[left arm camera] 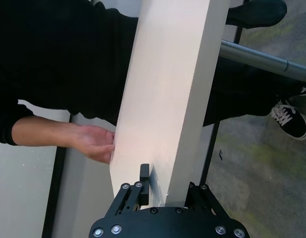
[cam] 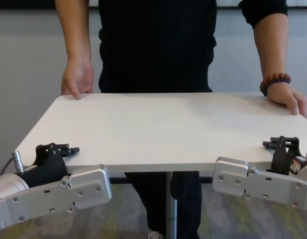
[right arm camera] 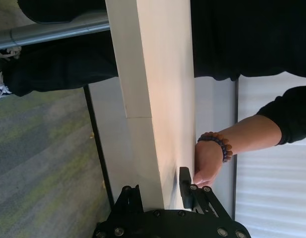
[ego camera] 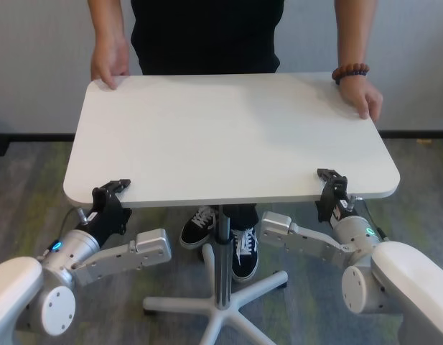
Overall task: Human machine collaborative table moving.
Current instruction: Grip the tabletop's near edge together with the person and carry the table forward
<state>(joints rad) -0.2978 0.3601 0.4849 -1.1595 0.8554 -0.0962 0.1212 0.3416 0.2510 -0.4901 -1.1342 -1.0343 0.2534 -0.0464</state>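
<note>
Down at the near edge of the table (ego camera: 228,136), both claws are clamped on the white board. The left gripper (ego camera: 113,188) pinches the near-left corner region, one black finger (left arm camera: 144,176) lying on the top face and the other tucked under, so the thin edge sits between them. The right gripper (ego camera: 330,178) does the same near the near-right corner, its upper finger (right arm camera: 185,186) flat on the tabletop and the jaws pressed tight against the board. Neither claw has any spread beyond the thickness of the top. Across from the robot stands the human (cam: 158,45) in a black top, the left-side hand (ego camera: 108,63) gripping the far-left corner and the right-side hand (ego camera: 363,95), with a brown bead bracelet (ego camera: 350,71) on its wrist, holding the far-right edge. The tabletop is plain matte white with rounded corners, level in the chest view, carried on a slim metal pole (ego camera: 222,251) over a white star base (ego camera: 221,305). Black sneakers (ego camera: 221,237) show beneath it. Grey-green carpet (ego camera: 34,194) covers the floor, and a pale wall (ego camera: 42,65) with a dark baseboard runs behind.
</note>
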